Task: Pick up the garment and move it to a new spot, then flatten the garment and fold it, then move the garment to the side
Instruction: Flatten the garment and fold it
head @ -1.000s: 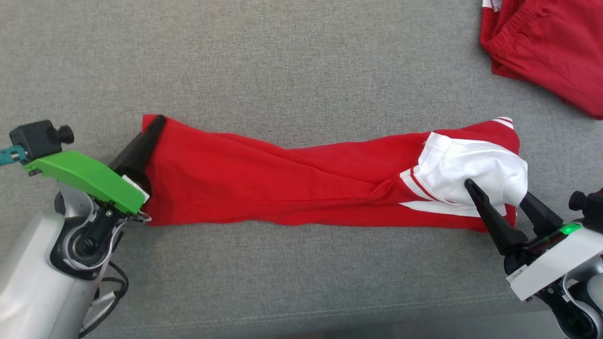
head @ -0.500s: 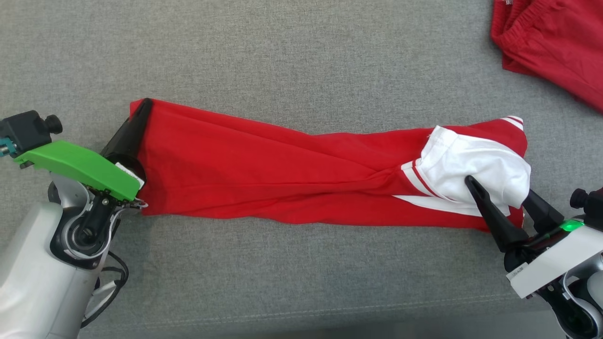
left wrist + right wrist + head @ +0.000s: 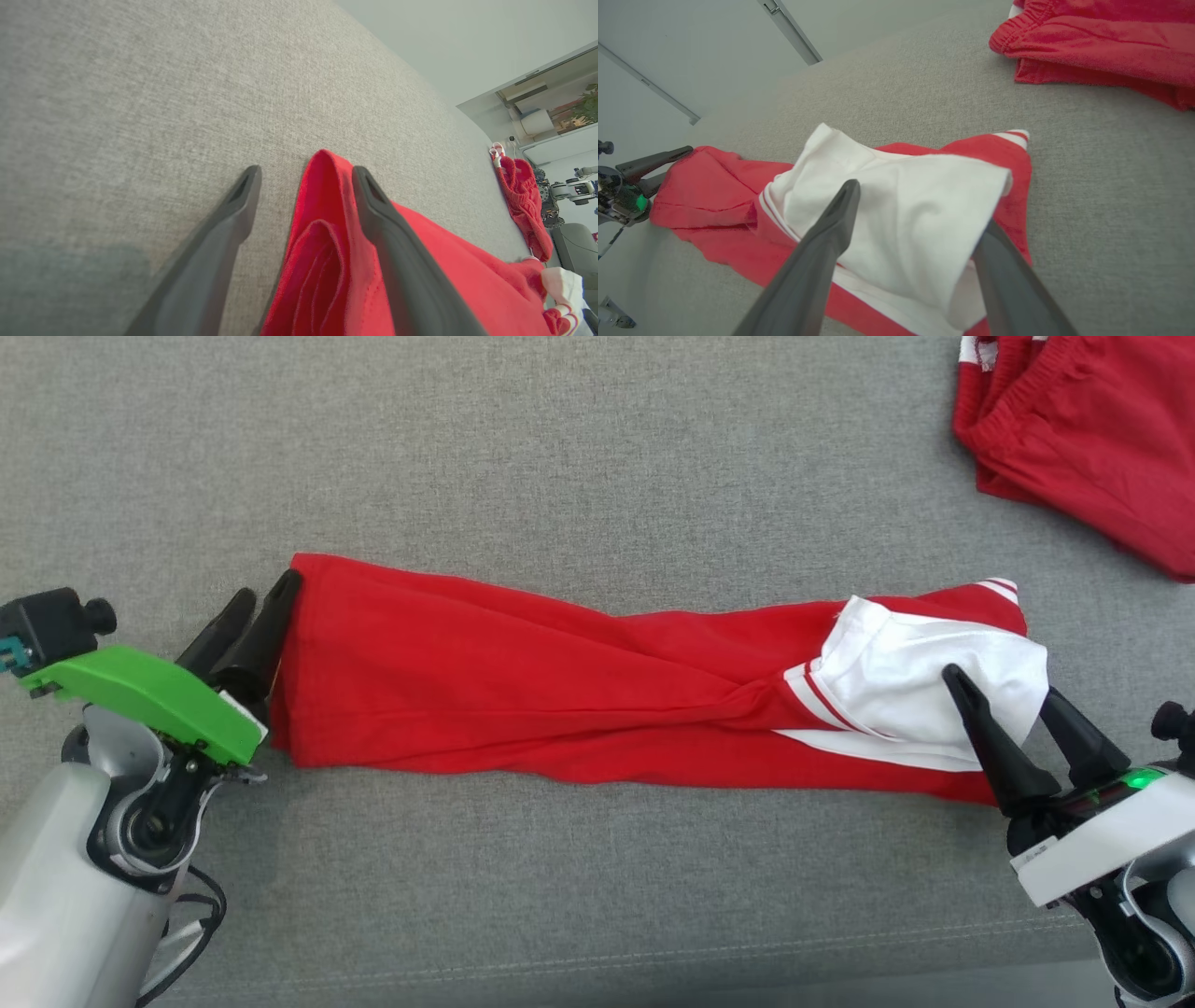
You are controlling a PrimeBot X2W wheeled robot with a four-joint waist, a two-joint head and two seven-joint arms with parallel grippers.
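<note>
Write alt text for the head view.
A red garment with a white end lies stretched across grey fabric. The left gripper, open, is at its left edge; the right gripper, open, straddles the white end. More red clothing lies top right.

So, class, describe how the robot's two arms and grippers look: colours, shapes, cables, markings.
The left gripper and right gripper each have two long, tapering black fingers. The left wrist carries a bright green cover, a black camera block and a looping black cable beside its pale forearm. The right wrist has a white housing with a green light.
</note>
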